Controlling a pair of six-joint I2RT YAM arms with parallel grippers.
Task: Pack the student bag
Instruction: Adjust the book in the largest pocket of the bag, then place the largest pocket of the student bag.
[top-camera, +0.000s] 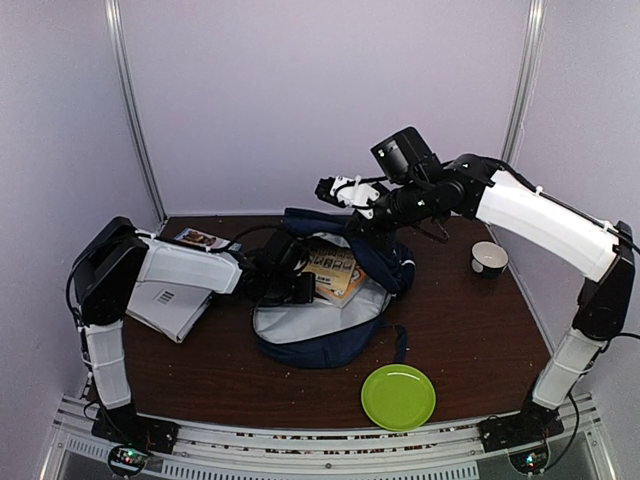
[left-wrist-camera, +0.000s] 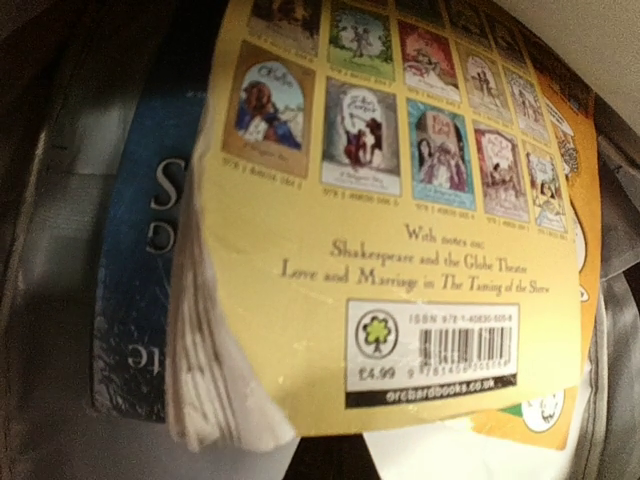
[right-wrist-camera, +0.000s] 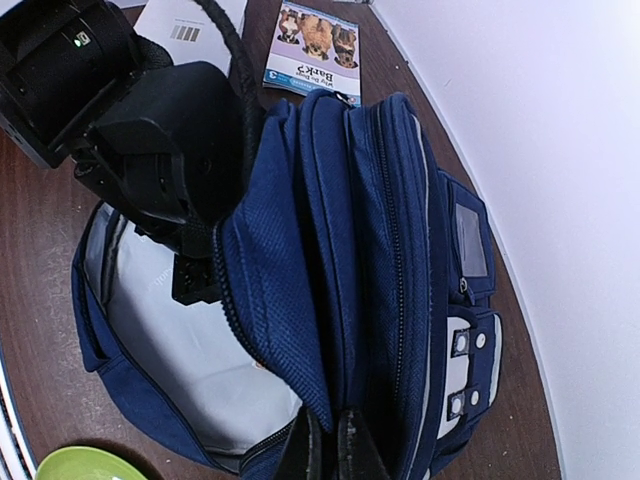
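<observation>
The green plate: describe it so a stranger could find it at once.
Find the wooden table, then the open blue backpack at its middle. Nearer the front edge, to the right, lies the green plate. It is flat, round and bright lime, unlike the small white bowl far right.

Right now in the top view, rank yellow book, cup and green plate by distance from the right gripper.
1. yellow book, in the student bag by the right gripper.
2. cup, right side.
3. green plate, near edge.
</observation>
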